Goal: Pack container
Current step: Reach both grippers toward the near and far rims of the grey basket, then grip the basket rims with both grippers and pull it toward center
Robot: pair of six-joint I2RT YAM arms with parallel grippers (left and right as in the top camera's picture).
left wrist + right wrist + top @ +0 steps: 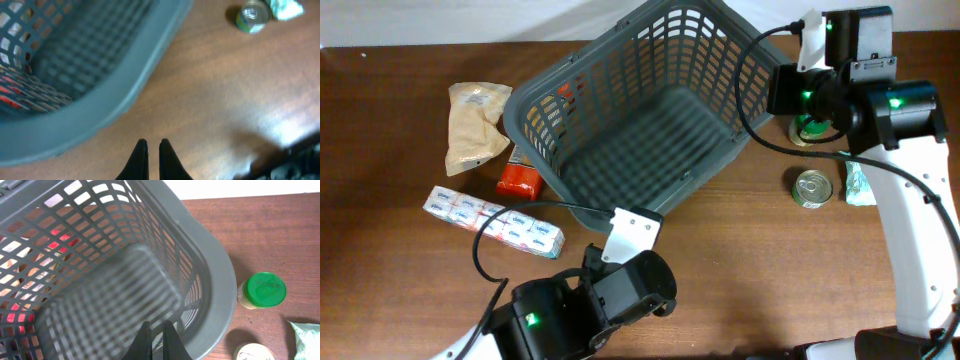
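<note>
The dark grey slotted basket (640, 120) stands empty at the table's middle back; its rim also shows in the left wrist view (125, 95) and in the right wrist view (220, 280). My left gripper (151, 146) is shut and empty, over bare wood just outside the basket's front rim. My right gripper (156, 327) is shut and empty, hovering above the basket's right inner wall. A tin can (812, 187), a green-lidded jar (262, 290) and a pale green packet (860, 185) sit right of the basket.
A tan pouch (475, 125), a red packet (520, 180) and a white-blue strip of packets (495, 220) lie left of the basket. The can also shows in the left wrist view (252, 17). White backdrop behind the table.
</note>
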